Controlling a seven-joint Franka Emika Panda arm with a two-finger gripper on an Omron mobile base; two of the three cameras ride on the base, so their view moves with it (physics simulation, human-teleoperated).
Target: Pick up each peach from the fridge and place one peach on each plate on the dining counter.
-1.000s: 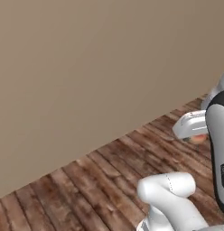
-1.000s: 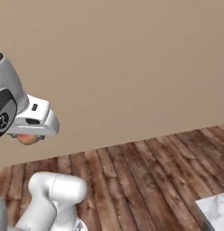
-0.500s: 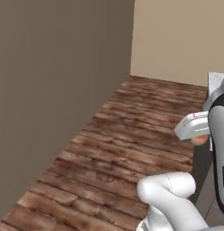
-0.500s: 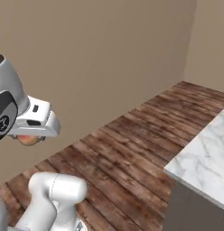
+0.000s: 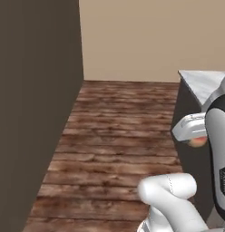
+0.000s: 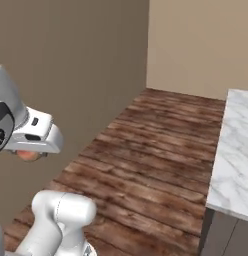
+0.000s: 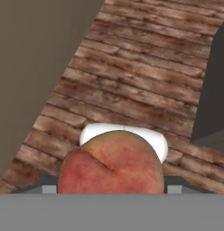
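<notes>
Clamped between the fingers of the gripper: a reddish-orange peach, carried well above the brown plank floor. Glimpsed again as a small orange patch under the white hand, just beside the grey side of the dining counter. Marble top at right edge in the right base view, well apart from the fruit. Dark wall along the left.

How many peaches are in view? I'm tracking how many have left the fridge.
1. The peach sits in the gripper, close up in the hand view, over the wooden floor. Another may be out of frame.
</notes>
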